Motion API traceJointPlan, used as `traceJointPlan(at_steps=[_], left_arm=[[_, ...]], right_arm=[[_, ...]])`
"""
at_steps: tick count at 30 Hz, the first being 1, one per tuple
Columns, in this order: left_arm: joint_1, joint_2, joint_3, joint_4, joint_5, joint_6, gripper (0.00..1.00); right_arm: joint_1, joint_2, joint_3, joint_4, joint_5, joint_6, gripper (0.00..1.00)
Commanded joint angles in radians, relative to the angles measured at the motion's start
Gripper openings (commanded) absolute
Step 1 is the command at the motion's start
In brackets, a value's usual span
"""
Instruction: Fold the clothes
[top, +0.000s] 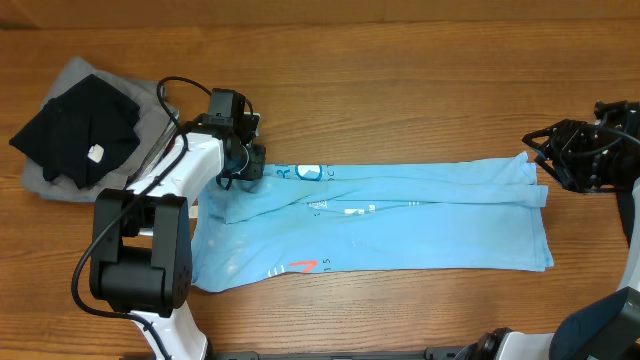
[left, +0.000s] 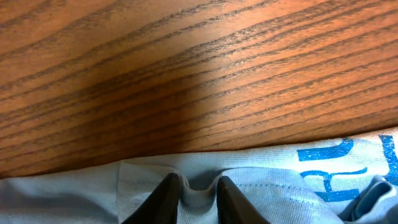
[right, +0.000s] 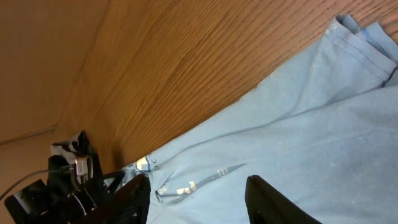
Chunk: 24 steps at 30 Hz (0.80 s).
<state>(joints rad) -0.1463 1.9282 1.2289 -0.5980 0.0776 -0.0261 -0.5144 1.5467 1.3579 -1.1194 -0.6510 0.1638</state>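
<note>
- My left fingers (left: 166, 200) are nearly together and pinch a small ridge of the sky-blue T-shirt (top: 430, 215) at its far left edge, just left of the blue lettering (left: 329, 177).
- My right fingers (right: 273, 199) stand wide apart with nothing gripped between them. They hang at the far right corner of the T-shirt, with its cloth spread below them.
- The T-shirt lies across the middle of the counter (top: 400, 80) as a long band running left to right. Long folds run along its far side, and an orange-red mark (top: 303, 266) shows close to its near left corner.
- A black garment (top: 75, 130) lies on a grey garment (top: 55, 185) at the far left of the counter, apart from the T-shirt.
</note>
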Motion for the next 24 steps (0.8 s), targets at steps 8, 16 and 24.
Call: traceJointPlan(at_steps=[8,16,24], left_arm=[[0.012,-0.027,0.109,-0.111,-0.007,-0.004,0.04],[0.019,-0.029,0.348,-0.389,0.001,-0.004,0.04],[0.008,-0.028,0.347,-0.586,0.201,-0.007,0.04]], right_arm=[[0.005,-0.008,0.019,0.003,-0.012,-0.004,0.53],[0.005,-0.008,0.019,0.008,0.006,-0.004,0.54],[0.005,-0.008,0.019,0.013,0.006,-0.004,0.53]])
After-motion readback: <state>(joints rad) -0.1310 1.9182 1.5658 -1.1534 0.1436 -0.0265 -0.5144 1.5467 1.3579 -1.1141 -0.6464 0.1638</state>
